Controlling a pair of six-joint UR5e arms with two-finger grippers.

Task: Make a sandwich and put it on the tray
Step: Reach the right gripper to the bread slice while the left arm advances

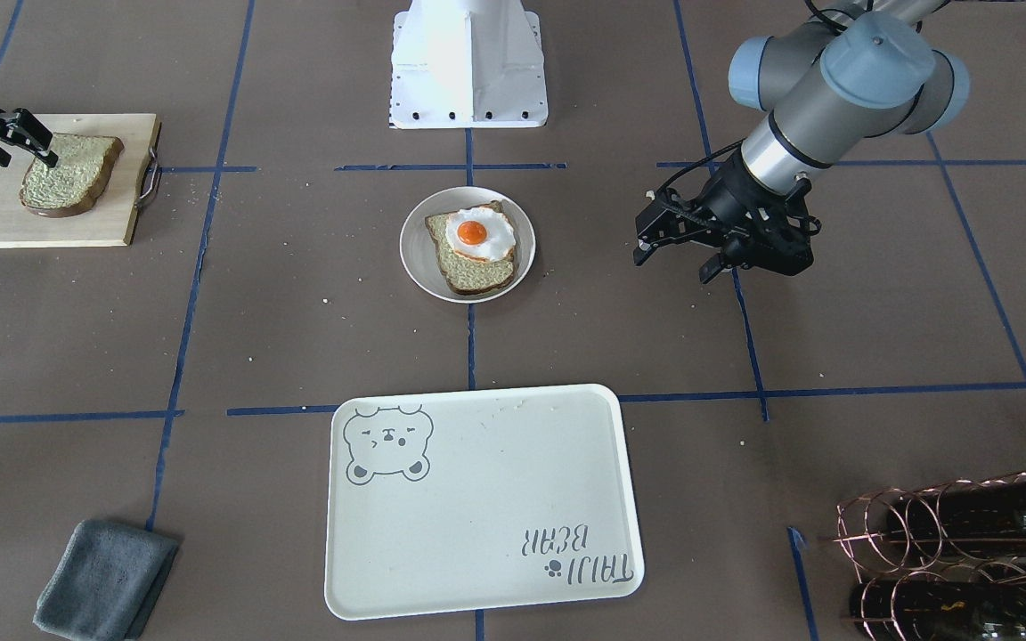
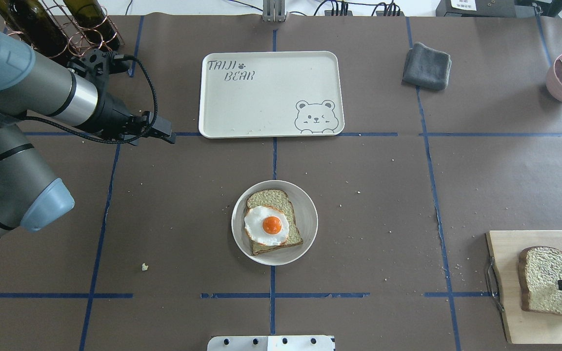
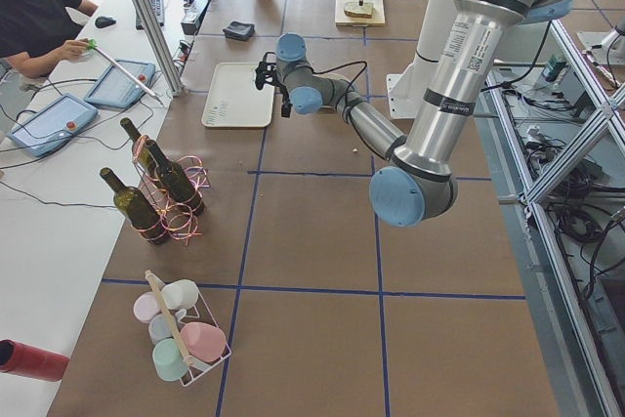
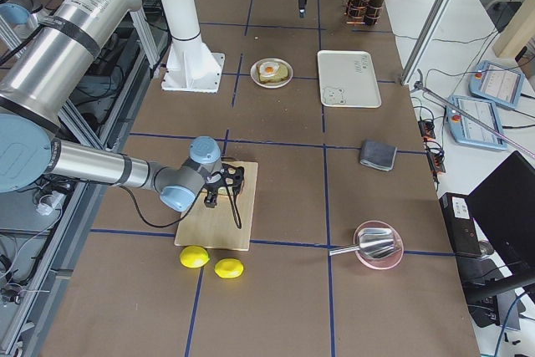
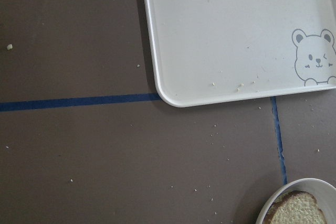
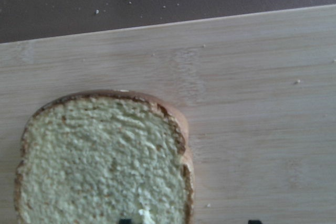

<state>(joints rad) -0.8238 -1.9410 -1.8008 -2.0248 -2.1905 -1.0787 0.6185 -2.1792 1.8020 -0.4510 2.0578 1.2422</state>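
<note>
ok, looks like you're on the top-slice pickup: right tool [image 1: 36,151], fingers apart, straddles the crust of the second slice [image 2: 544,278] on the cutting board [image 2: 530,326], 4 o'clock of the plate [image 2: 310,219]. next should be: close, lift, lay it over the egg [image 2: 267,225]. plate holds the half-built sandwich [image 2: 269,200]; tray [image 2: 261,97] at 12 o'clock holds only crumbs [image 5: 240,85]. left tool [image 1: 675,263] apart, empty.

Egg [image 2: 267,225] on bread [image 2: 272,199] on plate [image 2: 307,214], tray [image 2: 261,92] beyond
</note>
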